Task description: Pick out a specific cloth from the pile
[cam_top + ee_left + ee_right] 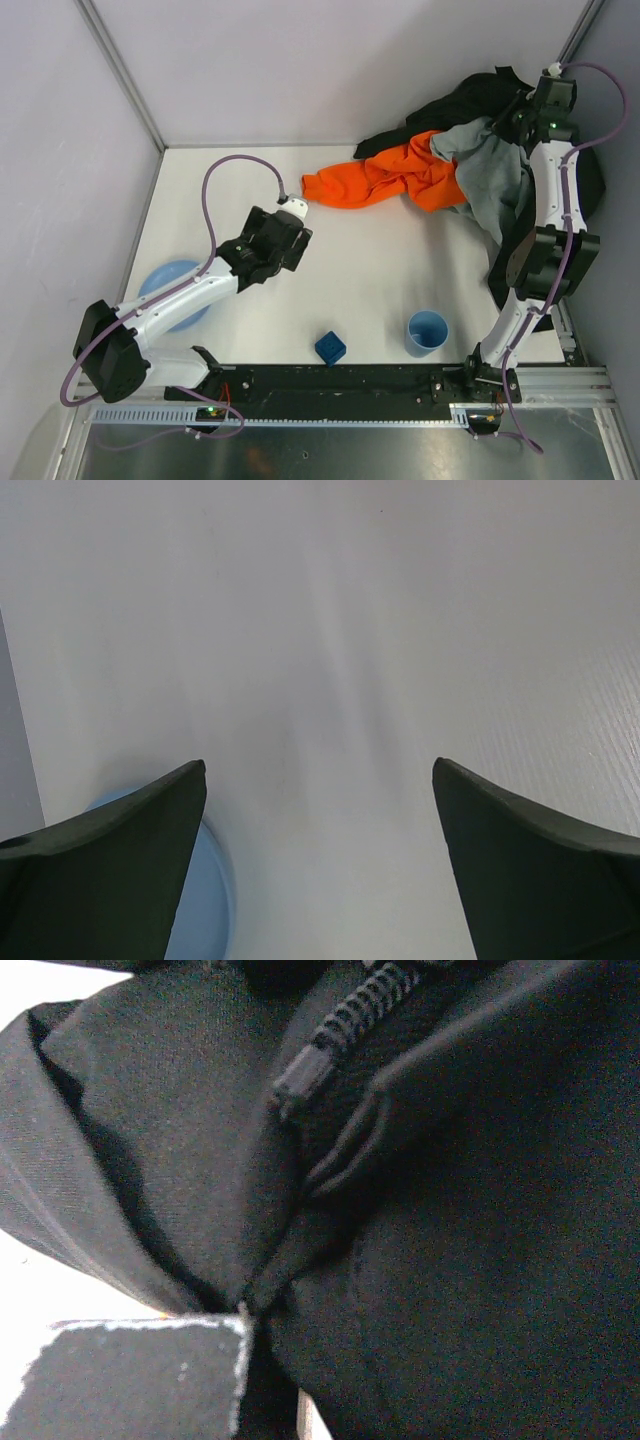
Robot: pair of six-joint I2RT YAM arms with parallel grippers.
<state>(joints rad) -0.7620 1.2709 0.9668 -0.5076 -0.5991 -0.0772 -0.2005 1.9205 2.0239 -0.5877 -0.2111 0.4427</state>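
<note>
The pile lies at the back right: black garments, a bright orange garment spread to the left, and the grey cloth draped down its front. My right gripper is high over the pile at the top of the grey cloth. In the right wrist view its fingers stand close together with a fold of dark grey fabric pinched between them, next to a black zippered garment. My left gripper is open and empty over bare table.
A blue cup and a small blue cube stand near the front edge. A blue plate lies at the front left, under my left arm, and shows in the left wrist view. Walls close the back and both sides.
</note>
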